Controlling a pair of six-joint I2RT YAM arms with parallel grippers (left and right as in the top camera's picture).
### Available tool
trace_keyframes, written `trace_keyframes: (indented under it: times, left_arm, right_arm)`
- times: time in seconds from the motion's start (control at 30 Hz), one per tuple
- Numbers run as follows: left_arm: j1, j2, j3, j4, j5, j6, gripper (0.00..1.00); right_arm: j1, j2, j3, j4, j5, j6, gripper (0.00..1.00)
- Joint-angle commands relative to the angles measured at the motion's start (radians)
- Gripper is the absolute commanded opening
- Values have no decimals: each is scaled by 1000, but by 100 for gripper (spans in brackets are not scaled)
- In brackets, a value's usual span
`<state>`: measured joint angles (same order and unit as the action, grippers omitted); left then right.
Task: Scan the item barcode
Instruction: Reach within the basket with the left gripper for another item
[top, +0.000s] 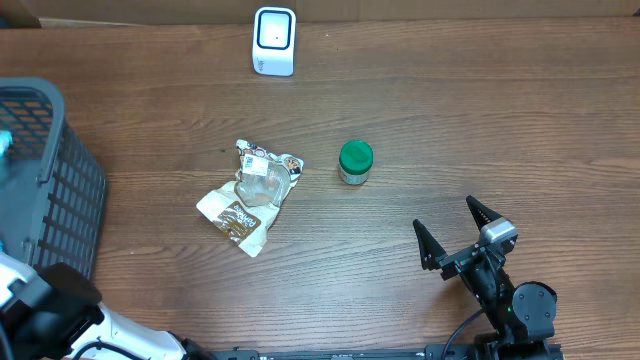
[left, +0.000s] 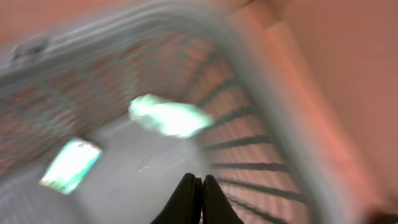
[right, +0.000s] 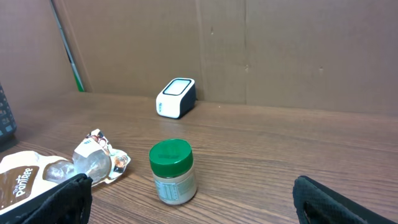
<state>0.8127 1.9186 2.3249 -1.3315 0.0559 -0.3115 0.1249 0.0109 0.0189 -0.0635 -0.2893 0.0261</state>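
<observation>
Left hand (left: 200, 198) pressed closed above basket (left: 267, 87) near rim; right hand (top: 444, 214) splayed.

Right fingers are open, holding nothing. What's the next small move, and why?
Probably ease the right gripper forward toward the jar. It stands upright just ahead of the open fingers, apart from the bag, with the scanner farther back. The left gripper is shut, empty, facing the basket.

Top-down overhead and low right wrist, both on scanner (top: 273, 41)
</observation>
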Motion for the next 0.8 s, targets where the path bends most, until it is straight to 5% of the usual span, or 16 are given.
trace_keyframes:
  times: [0.0,0.3,0.6,0.77]
  left_arm:
    - [-87,-19,258,-66,238,-51,4]
    - [-283,-24,314,-172,12,-31,4]
    - [-185,-15,203,-202,-86,-55,44]
    - [-93,-14,81,-183,-89,-54,43]
  right_arm:
    - [-3,-8,-10,7,-4,-1,100]
    - [-3,-8,-10,7,-4,-1,100]
    - [-3,-8,-10,7,-4,-1,100]
    - [-3,-8,-10,7,-4,-1,100]
